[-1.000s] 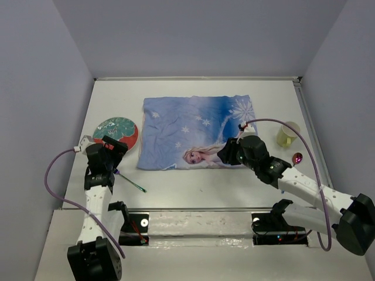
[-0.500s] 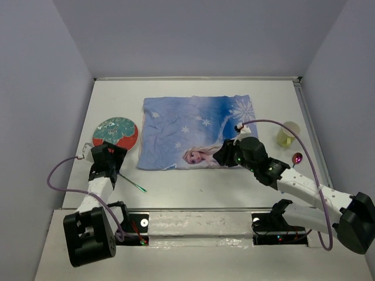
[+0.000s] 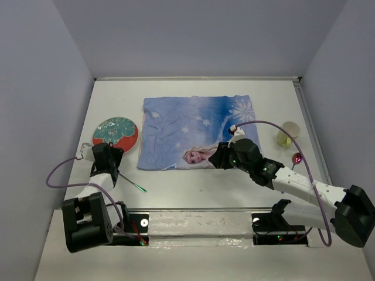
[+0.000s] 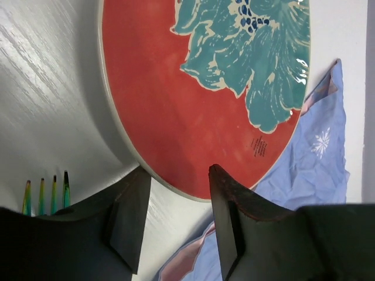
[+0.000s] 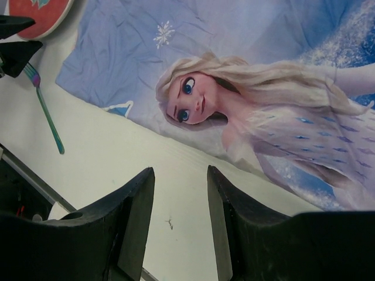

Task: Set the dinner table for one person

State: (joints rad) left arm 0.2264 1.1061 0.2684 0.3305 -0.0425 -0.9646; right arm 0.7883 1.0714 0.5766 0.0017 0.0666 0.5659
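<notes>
The dinner table [image 3: 199, 181] is a flat off-white surface. A blue princess cloth mat [image 3: 196, 132] lies at its middle. A red plate with a teal flower pattern [image 3: 115, 133] sits left of the mat. A green-handled fork [image 3: 132, 183] lies near the plate. My left gripper [image 3: 109, 154] is open at the plate's near rim. In the left wrist view the left gripper [image 4: 176, 175] has the plate's [image 4: 193, 99] rim between its fingertips. My right gripper [image 3: 220, 157] is open and empty over the mat's near edge. The right wrist view shows it [image 5: 179, 175] above the bare table [image 5: 117, 170] beside the mat [image 5: 246, 88].
A pale yellow cup [image 3: 287, 133] stands right of the mat, with a magenta spoon [image 3: 296, 158] nearer me. The fork's tines [image 4: 47, 190] show at the left of the left wrist view. The fork [image 5: 47, 114] and plate edge [image 5: 35, 14] show in the right wrist view.
My right gripper has moved left along the mat's near edge. My left gripper has come down toward the table.
</notes>
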